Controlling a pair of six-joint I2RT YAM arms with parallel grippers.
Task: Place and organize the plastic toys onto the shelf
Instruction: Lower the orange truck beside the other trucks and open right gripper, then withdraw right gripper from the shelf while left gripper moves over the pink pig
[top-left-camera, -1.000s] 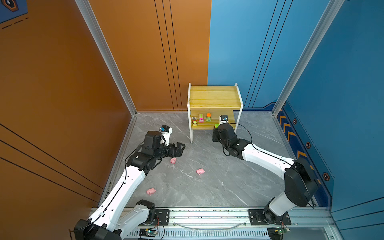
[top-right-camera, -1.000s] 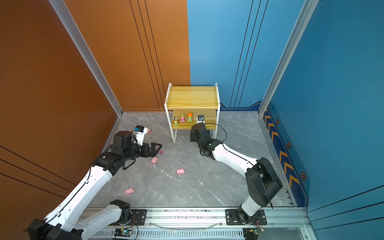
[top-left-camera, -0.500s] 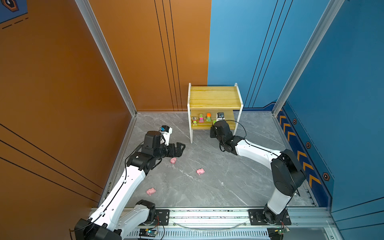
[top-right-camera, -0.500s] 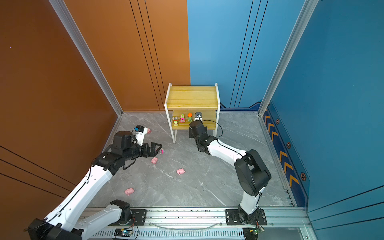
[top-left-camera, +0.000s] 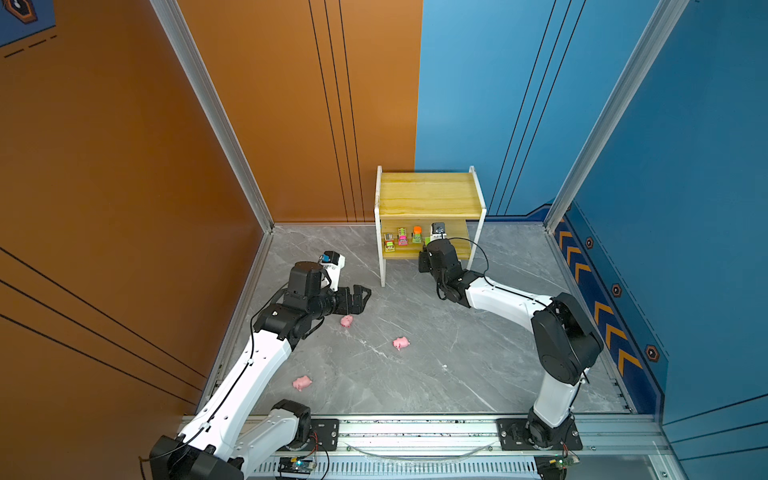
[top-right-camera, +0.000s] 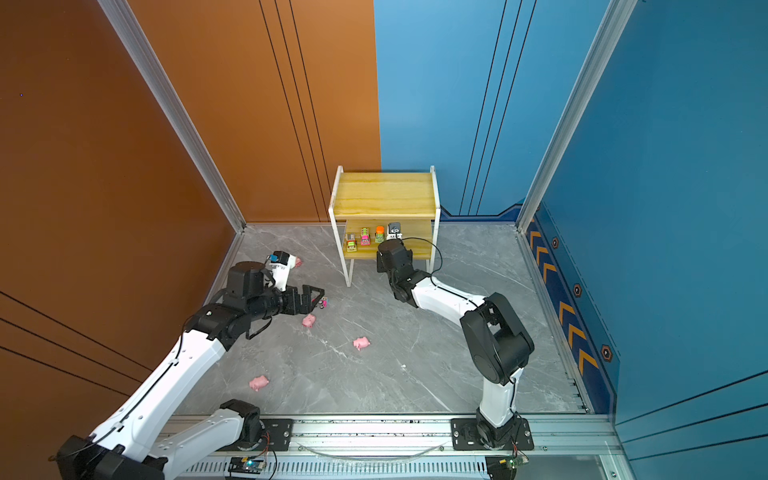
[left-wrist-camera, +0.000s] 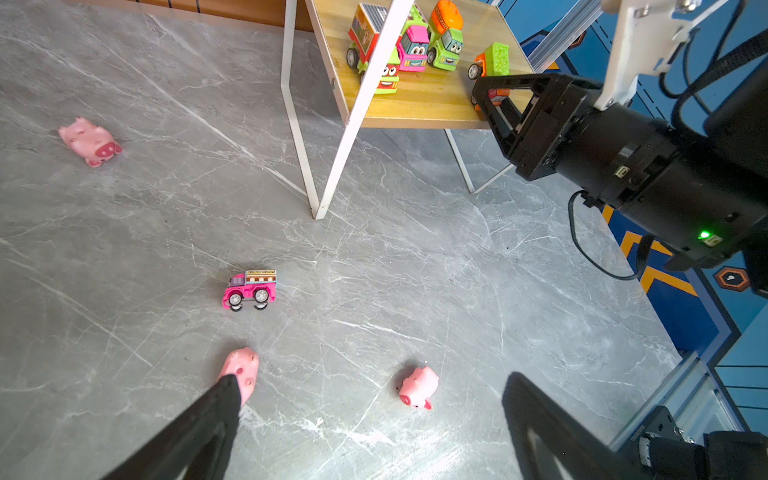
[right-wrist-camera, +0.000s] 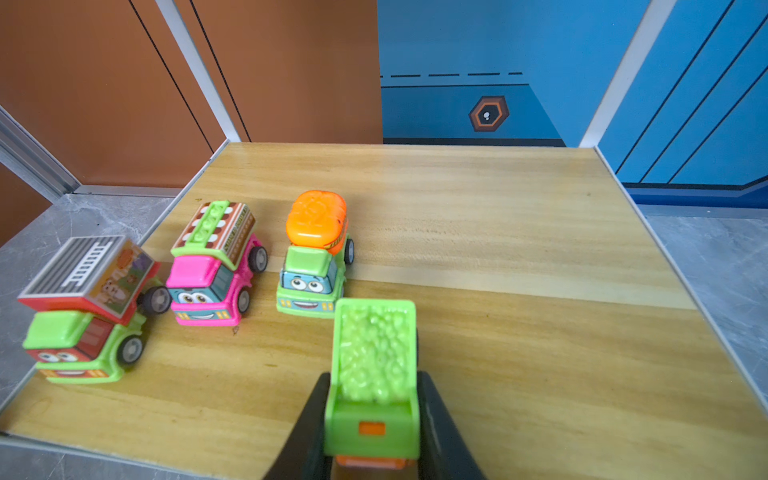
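The right gripper (right-wrist-camera: 372, 419) reaches in over the lower board of the shelf (right-wrist-camera: 519, 257) with its jaws clamped on the sides of a green dump truck (right-wrist-camera: 374, 374) with an orange base, the truck's bed pointing away from the jaws toward the back of the board; just ahead of the jaws and slightly to one side stands a green truck with an orange drum (right-wrist-camera: 316, 257), close to the held truck's bed but whether they touch cannot be told; further to that same side sit a pink truck (right-wrist-camera: 214, 276) and then a green truck with a red box body (right-wrist-camera: 83, 316), all three facing back toward the jaws in a loose row near the board's front edge; the upper board (top-left-camera: 430, 194) shows bare wood in both top views. The left gripper (left-wrist-camera: 370, 399) hovers above the grey floor (left-wrist-camera: 415, 270) with its jaws spread wide and nothing between them; a pink toy truck (left-wrist-camera: 250, 289) lies on its side ahead of the jaws; one pink pig (left-wrist-camera: 241, 370) lies at the tip of one finger (left-wrist-camera: 220, 411), partly hidden by it; a second pig (left-wrist-camera: 419, 386) lies between the two fingers' lines, just beyond the tips; a third pig (left-wrist-camera: 89, 141) lies well beyond, off to the side, near the shelf's white leg; a fourth pig (top-left-camera: 302, 382) rests on the floor well behind the jaws, near the arm's base.
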